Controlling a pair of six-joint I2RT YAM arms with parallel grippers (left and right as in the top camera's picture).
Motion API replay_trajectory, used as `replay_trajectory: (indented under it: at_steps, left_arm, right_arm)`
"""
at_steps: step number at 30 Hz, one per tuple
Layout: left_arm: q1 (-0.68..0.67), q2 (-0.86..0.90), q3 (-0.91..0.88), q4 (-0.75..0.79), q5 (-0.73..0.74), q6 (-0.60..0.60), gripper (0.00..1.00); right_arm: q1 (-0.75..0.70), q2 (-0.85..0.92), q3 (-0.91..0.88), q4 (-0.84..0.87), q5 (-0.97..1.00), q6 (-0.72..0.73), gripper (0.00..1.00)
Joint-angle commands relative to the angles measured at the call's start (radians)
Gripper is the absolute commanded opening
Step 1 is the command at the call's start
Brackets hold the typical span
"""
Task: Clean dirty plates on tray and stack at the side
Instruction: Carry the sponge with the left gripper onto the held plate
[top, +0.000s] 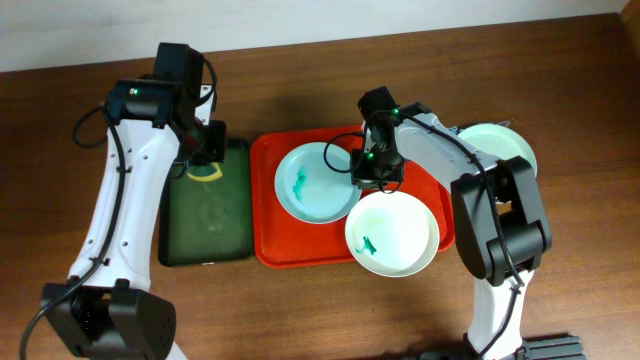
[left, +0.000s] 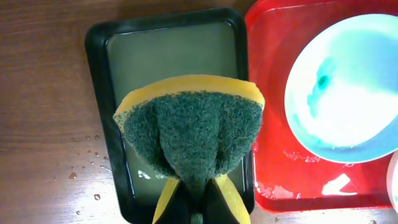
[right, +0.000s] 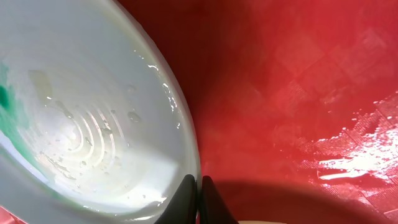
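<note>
my right gripper (right: 199, 180): pinched shut on the plate (right: 93, 106) rim, plate left of my fingertips
plate: on the red tray (right: 298, 81), mid-table
my left gripper (left: 196, 199): clamping the sponge (left: 193, 134) above the green tray (left: 99, 93)

Two plates (top: 315, 182) on tray (top: 265, 222), third plate (top: 505, 148) right of it

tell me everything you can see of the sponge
The sponge has a dark green scouring face backed by yellow foam, seen along its curved top edge. The left pincer grips its lower end, squeezing it into a fold. It is over the wet dark green tray, not touching it.
</note>
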Motion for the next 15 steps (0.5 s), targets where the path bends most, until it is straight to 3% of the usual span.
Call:
replay_trajectory:
  at_steps: [1, 6, 9, 15]
  left_arm:
    - [0.002, 0.002, -0.014, 0.002, -0.005, -0.006, 0.0]
    - [0.0, 0.002, -0.068, 0.029, -0.009, 0.002, 0.0]
    - [-0.005, 0.002, -0.15, 0.13, -0.002, 0.002, 0.0]
    - [-0.098, 0.063, -0.185, 0.284, 0.132, 0.002, 0.0]
  right_arm:
    - [0.009, -0.003, -0.007, -0.007, -0.005, -0.011, 0.04]
    - [0.01, -0.003, -0.007, -0.008, -0.006, -0.019, 0.04]
    - [0.01, -0.003, -0.007, -0.008, -0.011, -0.045, 0.04]
    - [0.016, -0.003, -0.007, -0.014, -0.093, -0.044, 0.04]
